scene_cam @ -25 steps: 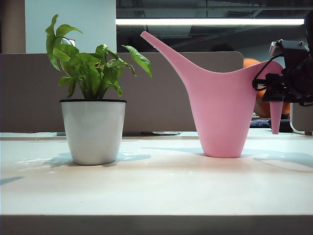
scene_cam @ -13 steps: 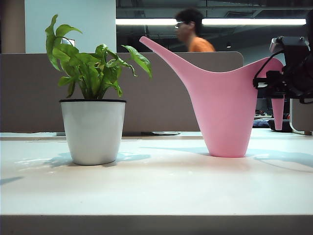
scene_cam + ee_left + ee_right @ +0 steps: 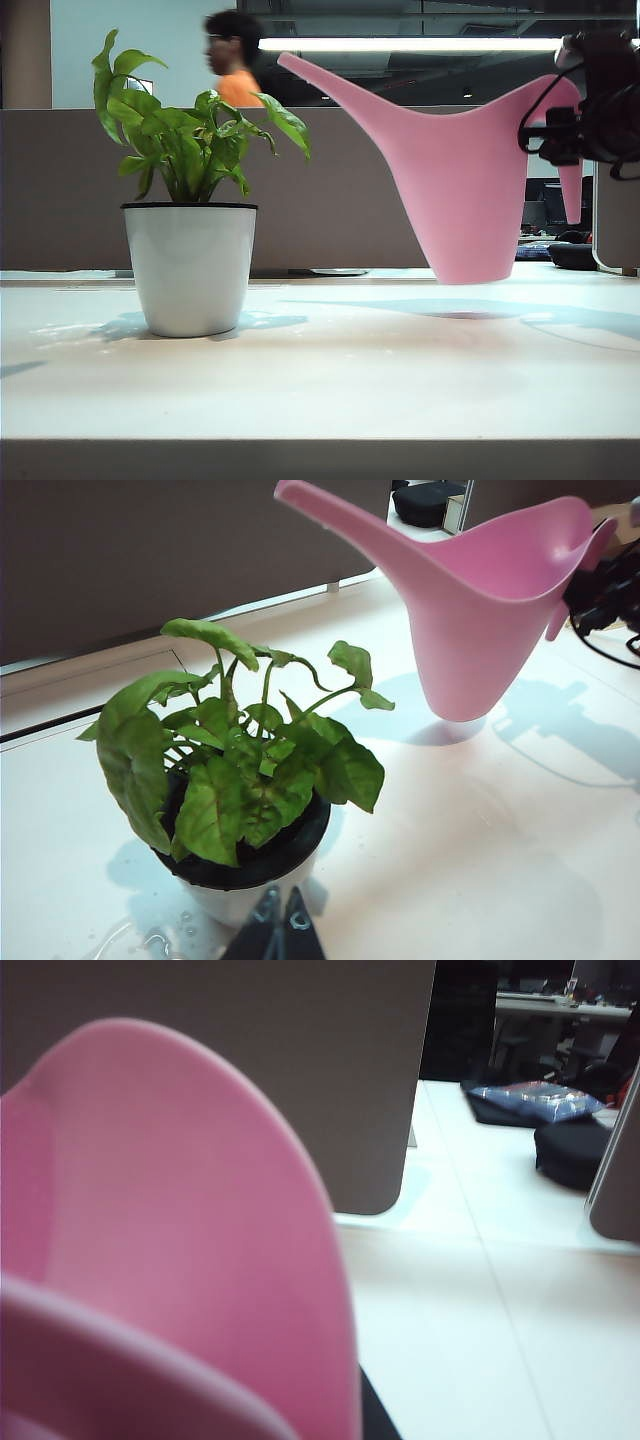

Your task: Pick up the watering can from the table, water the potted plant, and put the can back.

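The pink watering can [image 3: 470,190] hangs just above the table [image 3: 320,390], casting a shadow beneath it, its spout aimed toward the potted plant [image 3: 190,265]. My right gripper [image 3: 566,135] is shut on the can's handle at the far right. In the right wrist view the can [image 3: 180,1240] fills the near field and only a dark sliver of one finger [image 3: 378,1422] shows past it. In the left wrist view my left gripper [image 3: 280,925] is shut and holds nothing, close to the white pot of the potted plant [image 3: 250,770], with the can [image 3: 490,610] beyond.
A grey partition [image 3: 330,180] runs behind the table, and a person in orange [image 3: 235,70] passes behind it. Dark bags [image 3: 570,1150] lie on the far side to the right. Water drops [image 3: 150,942] sit on the table by the pot.
The can has risen off the table with my right gripper. The person behind the partition has walked to the left.
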`<state>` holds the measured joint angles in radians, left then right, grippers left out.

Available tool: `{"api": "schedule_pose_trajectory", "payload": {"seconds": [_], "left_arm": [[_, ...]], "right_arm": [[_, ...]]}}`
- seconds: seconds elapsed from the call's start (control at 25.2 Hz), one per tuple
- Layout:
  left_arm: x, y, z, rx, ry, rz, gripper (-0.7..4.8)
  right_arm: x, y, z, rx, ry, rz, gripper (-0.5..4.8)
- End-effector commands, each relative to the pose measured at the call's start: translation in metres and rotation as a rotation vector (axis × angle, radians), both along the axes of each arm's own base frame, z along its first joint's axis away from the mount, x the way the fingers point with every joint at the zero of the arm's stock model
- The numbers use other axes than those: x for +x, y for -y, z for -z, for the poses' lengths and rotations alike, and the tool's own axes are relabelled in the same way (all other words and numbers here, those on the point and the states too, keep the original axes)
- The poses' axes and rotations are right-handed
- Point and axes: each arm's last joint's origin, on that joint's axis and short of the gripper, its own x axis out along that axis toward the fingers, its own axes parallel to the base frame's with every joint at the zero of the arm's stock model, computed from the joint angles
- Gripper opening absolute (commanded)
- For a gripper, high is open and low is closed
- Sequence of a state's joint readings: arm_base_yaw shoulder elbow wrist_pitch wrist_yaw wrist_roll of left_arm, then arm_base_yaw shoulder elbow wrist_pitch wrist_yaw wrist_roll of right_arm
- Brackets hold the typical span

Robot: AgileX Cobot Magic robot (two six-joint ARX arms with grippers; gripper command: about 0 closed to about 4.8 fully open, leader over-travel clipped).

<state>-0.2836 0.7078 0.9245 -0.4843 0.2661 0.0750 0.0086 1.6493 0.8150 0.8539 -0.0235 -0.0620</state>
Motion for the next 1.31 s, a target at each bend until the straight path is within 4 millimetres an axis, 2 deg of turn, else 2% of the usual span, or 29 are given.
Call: {"api": "schedule_pose_trajectory", "payload": {"seconds": [0.04,0.28,0.4,0.59,0.75,0.87,1.31], "left_arm": [[-0.001,0.000,-0.002,0.000,0.014,0.001,-0.05],[-0.001,0.000,-0.002,0.001,0.010,0.001,-0.05],[-0.001,0.000,-0.002,0.001,0.008,0.002,-0.05],[-0.002,0.000,0.000,0.006,-0.009,0.002,-0.05],[-0.002,-0.001,0.000,0.008,-0.015,0.002,-0.05],[-0.002,-0.001,0.000,0.008,-0.016,0.002,-0.05],[-0.002,-0.001,0.001,0.009,-0.019,0.002,-0.05]], "right_arm": [[-0.009,-0.001,-0.033,-0.039,0.160,-0.046,1.06],[-0.041,-0.002,-0.082,-0.310,0.282,-0.027,1.03],[-0.052,-0.003,-0.093,-0.377,0.290,-0.036,1.03],[-0.058,-0.008,-0.100,-0.447,0.331,-0.078,1.03],[-0.060,-0.027,-0.102,-0.614,0.369,-0.098,1.02],[-0.064,-0.035,-0.105,-0.658,0.390,-0.070,0.70],[-0.072,-0.037,-0.129,-0.678,0.450,-0.042,0.62]]}}
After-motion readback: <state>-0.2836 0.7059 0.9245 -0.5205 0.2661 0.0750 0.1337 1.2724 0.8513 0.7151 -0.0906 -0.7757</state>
